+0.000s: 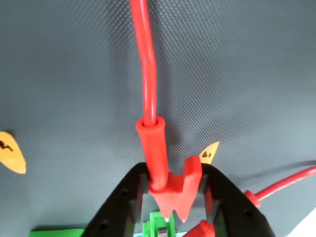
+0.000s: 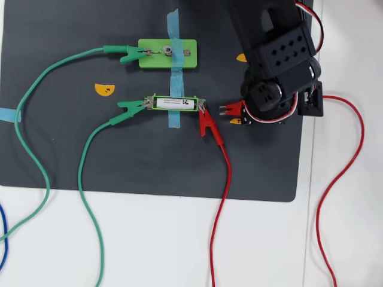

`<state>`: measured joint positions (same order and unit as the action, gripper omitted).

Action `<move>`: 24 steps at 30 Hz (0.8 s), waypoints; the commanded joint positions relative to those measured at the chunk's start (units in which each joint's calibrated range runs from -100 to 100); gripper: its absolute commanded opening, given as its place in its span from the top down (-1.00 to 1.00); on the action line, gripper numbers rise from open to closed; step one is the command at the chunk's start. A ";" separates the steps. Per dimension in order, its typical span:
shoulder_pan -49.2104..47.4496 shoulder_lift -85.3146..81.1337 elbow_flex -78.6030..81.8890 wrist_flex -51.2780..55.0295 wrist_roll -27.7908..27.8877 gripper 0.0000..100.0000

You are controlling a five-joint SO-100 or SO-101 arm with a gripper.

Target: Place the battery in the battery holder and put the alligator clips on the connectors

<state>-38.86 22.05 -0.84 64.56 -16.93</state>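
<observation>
Fingers (image 1: 118, 202) spread apart frame the red alligator clip (image 1: 157, 158), battery holder (image 1: 158, 223) mostly hidden.

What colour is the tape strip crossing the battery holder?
Blue tape strip, clearest in the overhead view.

There was one battery (image 2: 176, 103), sitting in one holder (image 2: 178, 96). One green plate (image 2: 182, 60) lay above it. Four clips showed overhead: two green (image 2: 133, 54) (image 2: 131, 107) and two red (image 2: 209, 125) (image 2: 233, 109). Two strips of blue tape (image 2: 173, 24) (image 2: 9, 115) and three orange markers (image 2: 103, 89) (image 2: 240, 58) (image 2: 236, 121) lay on the one dark mat (image 2: 60, 155).
</observation>
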 commanded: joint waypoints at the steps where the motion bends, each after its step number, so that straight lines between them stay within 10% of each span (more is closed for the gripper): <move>1: 1.25 -7.63 1.90 -0.58 0.28 0.98; 24: 1.65 -9.76 2.77 9.57 -8.52 0.98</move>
<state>-38.52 15.25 2.27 72.11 -24.11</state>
